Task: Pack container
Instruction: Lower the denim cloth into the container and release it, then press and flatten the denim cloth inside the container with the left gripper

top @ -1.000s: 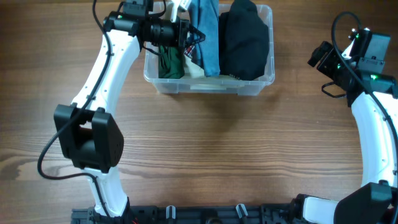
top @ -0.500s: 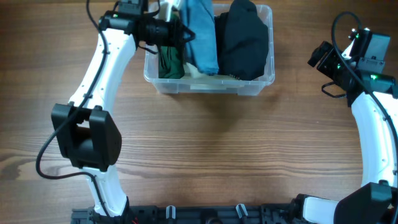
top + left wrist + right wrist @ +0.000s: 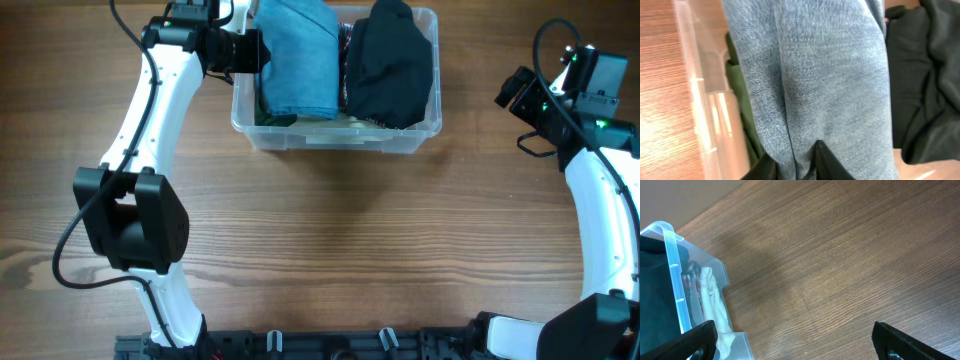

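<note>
straddling denim (image 3: 810, 75) in container (image 3: 705, 110): left gripper (image 3: 796, 164)

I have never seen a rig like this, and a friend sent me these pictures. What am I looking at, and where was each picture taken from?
These are two white robot arms at a wooden table, each ending in a two-finger gripper. The wide picture looks straight down from above. The other two come from small cameras on the wrists. On the table stands a clear plastic container with clothes in it: a blue denim garment, a black garment and a green cloth against the left wall. The left gripper has denim between its fingers, but I cannot tell whether it is gripping it. The right gripper is open and empty, off to the side of the container.
</note>
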You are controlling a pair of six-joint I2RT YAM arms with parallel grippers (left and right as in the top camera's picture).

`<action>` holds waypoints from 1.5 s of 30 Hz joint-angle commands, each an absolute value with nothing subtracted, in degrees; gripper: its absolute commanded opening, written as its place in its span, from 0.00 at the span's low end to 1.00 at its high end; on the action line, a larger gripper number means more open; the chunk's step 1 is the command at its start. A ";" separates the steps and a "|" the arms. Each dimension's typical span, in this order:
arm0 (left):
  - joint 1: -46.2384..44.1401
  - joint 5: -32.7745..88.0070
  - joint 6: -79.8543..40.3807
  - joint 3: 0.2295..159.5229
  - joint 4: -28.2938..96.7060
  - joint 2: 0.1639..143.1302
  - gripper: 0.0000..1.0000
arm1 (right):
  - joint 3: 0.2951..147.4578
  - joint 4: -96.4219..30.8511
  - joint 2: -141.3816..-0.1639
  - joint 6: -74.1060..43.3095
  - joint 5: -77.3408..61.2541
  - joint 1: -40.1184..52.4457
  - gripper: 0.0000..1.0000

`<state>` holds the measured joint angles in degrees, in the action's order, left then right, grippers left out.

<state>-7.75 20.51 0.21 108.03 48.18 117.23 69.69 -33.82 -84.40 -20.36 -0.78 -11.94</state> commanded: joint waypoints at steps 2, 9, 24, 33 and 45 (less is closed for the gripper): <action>-6.94 17.72 1.28 109.62 47.44 117.45 0.30 | 69.67 -33.67 -84.99 -21.06 0.43 -11.97 1.00; -7.81 17.69 1.28 109.62 47.62 116.99 0.47 | 69.67 -33.67 -84.99 -21.08 0.43 -11.97 1.00; -13.10 5.85 1.32 109.62 37.56 113.27 0.33 | 69.67 -33.67 -84.99 -21.08 0.43 -11.97 1.00; -15.59 -2.90 3.29 109.62 32.71 118.96 0.17 | 69.67 -33.67 -84.99 -21.06 0.43 -11.97 1.00; -15.66 -2.83 3.44 109.62 34.61 132.75 0.17 | 69.67 -33.67 -84.99 -21.08 0.43 -11.97 1.00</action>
